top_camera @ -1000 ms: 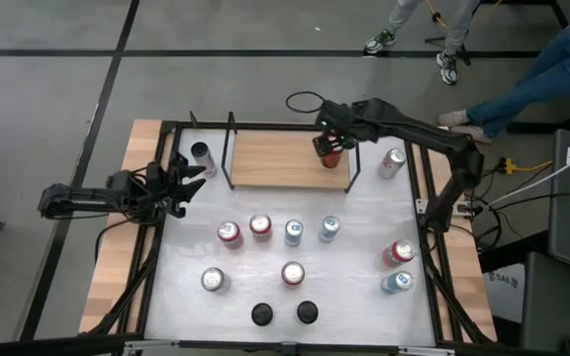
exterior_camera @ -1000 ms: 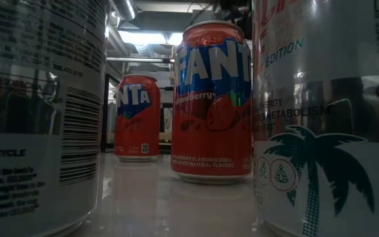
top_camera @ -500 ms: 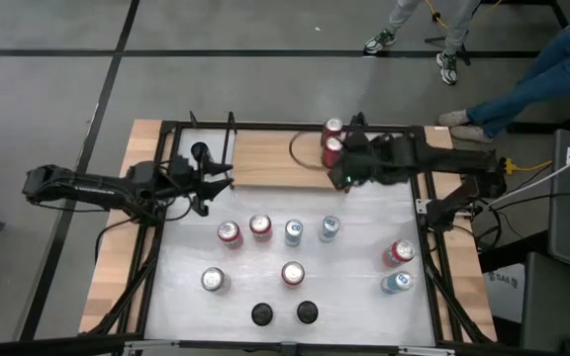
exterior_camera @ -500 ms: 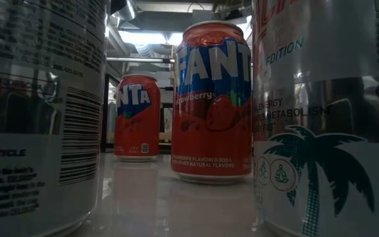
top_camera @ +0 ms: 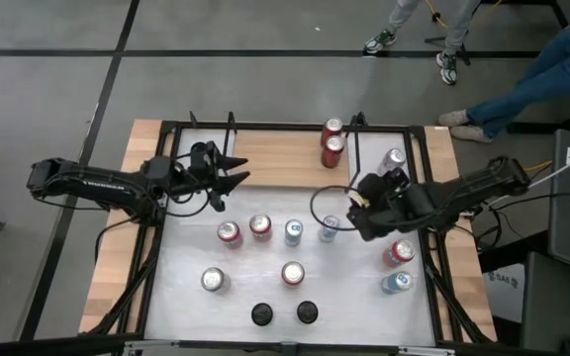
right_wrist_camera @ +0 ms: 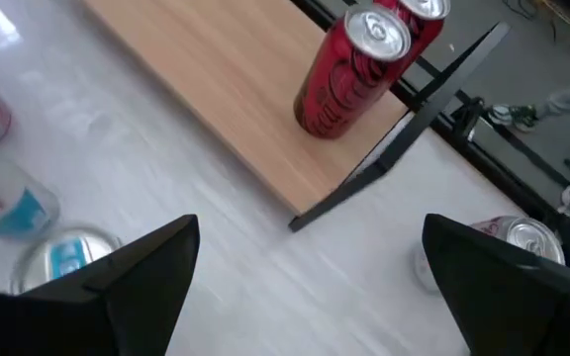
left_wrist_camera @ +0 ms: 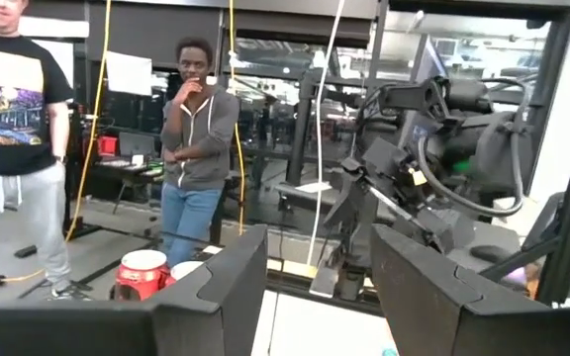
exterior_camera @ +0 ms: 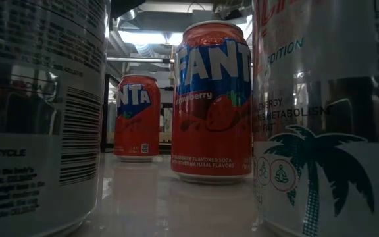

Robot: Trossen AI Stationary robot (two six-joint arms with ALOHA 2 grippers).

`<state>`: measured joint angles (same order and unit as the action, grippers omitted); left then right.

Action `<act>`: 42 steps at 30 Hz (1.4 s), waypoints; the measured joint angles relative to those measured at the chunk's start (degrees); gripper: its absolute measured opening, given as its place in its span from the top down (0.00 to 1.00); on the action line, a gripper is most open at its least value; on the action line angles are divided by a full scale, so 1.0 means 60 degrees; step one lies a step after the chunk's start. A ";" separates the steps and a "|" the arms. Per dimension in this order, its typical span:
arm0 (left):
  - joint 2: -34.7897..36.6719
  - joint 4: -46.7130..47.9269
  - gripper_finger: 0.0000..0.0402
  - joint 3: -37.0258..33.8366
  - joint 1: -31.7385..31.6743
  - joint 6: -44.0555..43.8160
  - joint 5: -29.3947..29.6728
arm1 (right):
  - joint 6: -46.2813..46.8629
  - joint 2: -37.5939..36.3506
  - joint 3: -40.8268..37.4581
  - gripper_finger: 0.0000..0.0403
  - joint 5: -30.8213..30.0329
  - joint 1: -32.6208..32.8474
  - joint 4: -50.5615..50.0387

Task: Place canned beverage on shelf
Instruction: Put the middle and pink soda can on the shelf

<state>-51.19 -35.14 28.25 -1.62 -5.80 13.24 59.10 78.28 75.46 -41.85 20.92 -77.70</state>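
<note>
High view: shelf (top_camera: 280, 158), a light-wood board at the far side of the white bench (top_camera: 265, 287), carries two red cans (top_camera: 332, 143) upright at its right end, rest of board bare. Right pincer (top_camera: 356, 206) spread wide and empty, above the bench near a blue-topped can (top_camera: 329, 229) in the middle row; step judged as between placements, next move calling for descent over a loose can and closure. Left pincer (top_camera: 234, 178) part open and empty, beside the shelf's left end, a dark can (top_camera: 200, 153) near it. Low view: two red Fanta cans (exterior_camera: 210, 102) upright on the glossy white surface, pale cans close at either edge. Left wrist view: two persons standing in the workshop beyond, cables and racks. Right wrist view: shelf corner, black rod, red cans, one silver can (right_wrist_camera: 508, 242) off the board.
</note>
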 joint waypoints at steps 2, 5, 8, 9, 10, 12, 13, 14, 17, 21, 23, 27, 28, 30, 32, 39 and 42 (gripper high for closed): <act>-0.0030 -0.0020 0.55 0.0000 0.0002 -0.0114 0.0069 | -0.0288 -0.0231 -0.0201 0.07 -0.0022 0.0140 0.0036; -0.0037 -0.0012 0.48 0.0000 0.0002 -0.0274 0.0168 | -0.0904 -0.0451 -0.0263 0.07 -0.0014 0.0208 0.0242; -0.0035 -0.0013 0.38 0.0000 0.0005 -0.0271 0.0293 | -0.1433 -0.0657 -0.0263 0.07 -0.0023 0.0198 0.0821; -0.0037 -0.0013 0.34 0.0000 0.0005 -0.0271 0.0327 | -0.1607 -0.0699 -0.0263 0.07 -0.0031 0.0197 0.1083; -0.0035 -0.0016 0.30 0.0000 0.0005 -0.0271 0.0377 | -0.1742 -0.0709 -0.0263 0.07 -0.0037 0.0197 0.1323; -0.0034 -0.0024 0.21 0.0000 0.0005 -0.0271 0.0426 | -0.1996 -0.0710 -0.0263 0.07 -0.0032 0.0197 0.1784; -0.0037 -0.0046 0.17 0.0000 0.0005 -0.0278 0.0426 | -0.2135 -0.0710 -0.0263 0.07 -0.0034 0.0197 0.1991; -0.0037 -0.0110 0.14 0.0000 0.0005 -0.0334 0.0423 | -0.2226 -0.0710 -0.0263 0.07 -0.0034 0.0197 0.2172; -0.0037 -0.0466 0.05 0.0000 0.0005 -0.0886 0.0378 | -0.2645 -0.0684 -0.0303 0.07 -0.0032 0.0197 0.2773; -0.0026 -0.0822 0.01 0.0011 0.0002 -0.1437 0.0172 | -0.3045 -0.0672 -0.0354 0.07 -0.0024 0.0197 0.3345; -0.0038 -0.0651 0.02 0.0011 -0.0002 -0.1193 -0.0269 | -0.3172 -0.0673 -0.0354 0.07 0.0013 0.0197 0.3528; -0.0295 -0.0415 0.02 0.0159 0.0002 -0.1129 -0.0995 | -0.3185 -0.0673 -0.0354 0.07 0.0048 0.0197 0.3586; -0.0383 -0.0126 0.02 0.0314 0.0002 -0.1114 -0.1144 | -0.3185 -0.0673 -0.0354 0.07 0.0051 0.0197 0.3582; -0.0677 0.0690 0.02 0.0908 0.0002 -0.0906 -0.1460 | -0.3185 -0.0673 -0.0354 0.07 0.0059 0.0197 0.3582; -0.0999 0.2106 0.02 0.1635 0.0002 -0.0645 -0.1658 | -0.3189 -0.0673 -0.0354 0.07 0.0070 0.0197 0.3582; -0.2440 0.7315 0.02 0.4472 0.0052 0.0528 -0.1877 | -0.3189 -0.0670 -0.0354 0.07 0.0074 0.0197 0.3575; -0.3012 0.8833 0.02 0.5146 0.0140 0.0818 -0.1880 | -0.3189 -0.0673 -0.0354 0.07 0.0074 0.0197 0.3568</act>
<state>-69.27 17.85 59.13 -0.78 -0.89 1.96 39.97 74.24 73.34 -41.41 22.11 -56.29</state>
